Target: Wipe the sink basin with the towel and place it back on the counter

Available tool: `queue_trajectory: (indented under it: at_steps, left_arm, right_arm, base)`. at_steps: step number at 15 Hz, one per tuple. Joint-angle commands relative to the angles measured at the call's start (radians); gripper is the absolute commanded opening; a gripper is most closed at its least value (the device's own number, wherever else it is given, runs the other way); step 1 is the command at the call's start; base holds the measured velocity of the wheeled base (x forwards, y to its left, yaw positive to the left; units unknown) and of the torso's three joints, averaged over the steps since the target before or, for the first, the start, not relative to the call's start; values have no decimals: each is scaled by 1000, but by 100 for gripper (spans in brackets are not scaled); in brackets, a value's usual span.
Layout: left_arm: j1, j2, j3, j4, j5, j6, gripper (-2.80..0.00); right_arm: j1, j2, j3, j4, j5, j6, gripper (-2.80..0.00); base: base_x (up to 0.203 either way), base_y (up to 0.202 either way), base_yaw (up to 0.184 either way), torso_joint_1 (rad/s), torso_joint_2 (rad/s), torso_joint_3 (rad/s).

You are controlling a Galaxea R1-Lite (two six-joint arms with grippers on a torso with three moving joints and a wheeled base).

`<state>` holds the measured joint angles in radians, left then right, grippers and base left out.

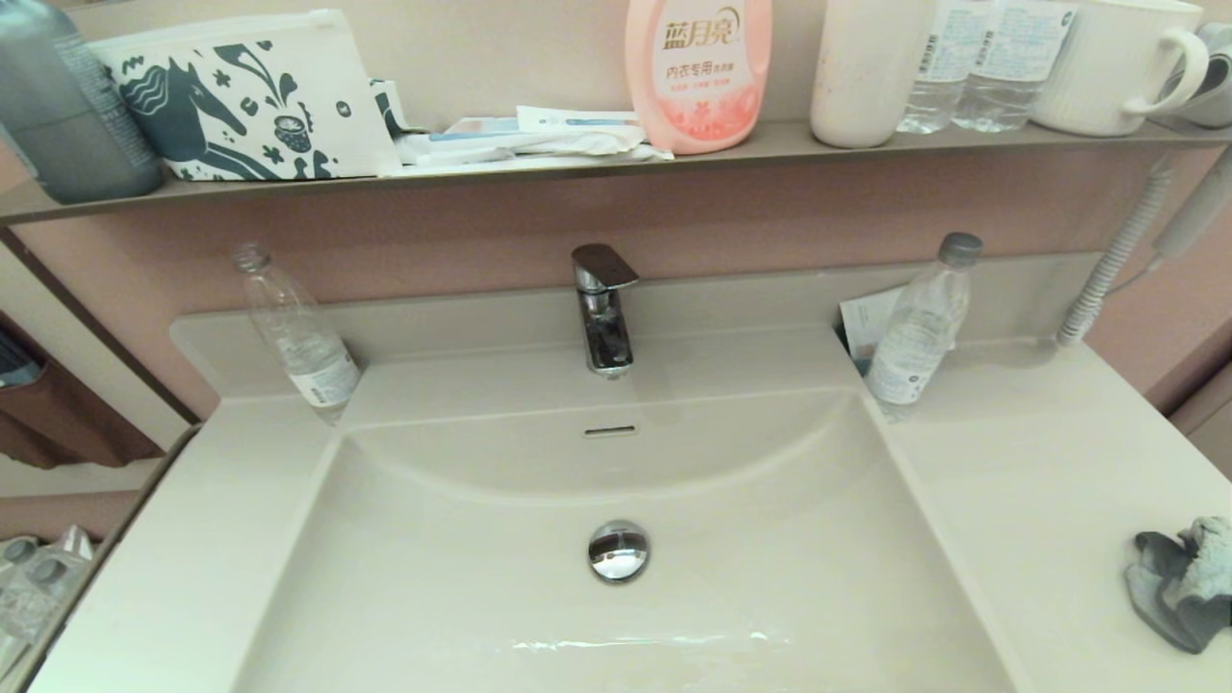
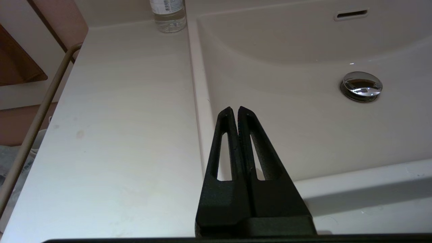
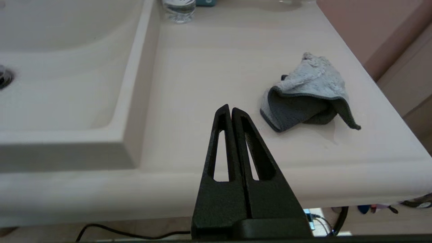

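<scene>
Head view shows my crumpled charcoal-and-pale-grey towel (image 1: 1182, 580) on the off-white counter (image 1: 1020, 462), right of the glossy rectangular sink basin (image 1: 462, 577), within reach of my empty, pinched-closed right gripper (image 3: 232, 110) (left gripper (image 2: 235, 111) likewise, parked near-left).

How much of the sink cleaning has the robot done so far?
From these pictures I cannot tell whether any wiping has happened. The towel lies crumpled on the counter, right of the sink basin, which shows a wet streak near its front. Nothing is in hand: the right pincer and left pincer are both shut and empty.
</scene>
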<state>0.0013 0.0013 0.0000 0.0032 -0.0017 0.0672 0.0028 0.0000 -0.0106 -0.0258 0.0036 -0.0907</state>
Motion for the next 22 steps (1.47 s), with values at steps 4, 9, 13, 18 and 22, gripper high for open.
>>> queue_trajectory:
  at_steps: [4, 9, 13, 18, 22]
  left_arm:
    - [0, 0, 0, 0, 0, 0, -280]
    - [0, 0, 0, 0, 0, 0, -280]
    - [0, 0, 0, 0, 0, 0, -280]
    - [0, 0, 0, 0, 0, 0, -280]
    - [0, 0, 0, 0, 0, 0, -280]
  right_arm:
    - [0, 2, 9, 31, 8, 48, -280]
    - [0, 2, 9, 30, 7, 52, -280]
    - [0, 2, 9, 30, 9, 48, -280]
    - [0, 2, 9, 30, 6, 54, -280]
    - [0, 2, 9, 29, 6, 55, -280]
  base:
    - [0, 0, 0, 0, 0, 0]
    - [0, 0, 0, 0, 0, 0]
    - [0, 0, 0, 0, 0, 0]
    - [0, 0, 0, 0, 0, 0]
    - [0, 0, 0, 0, 0, 0]
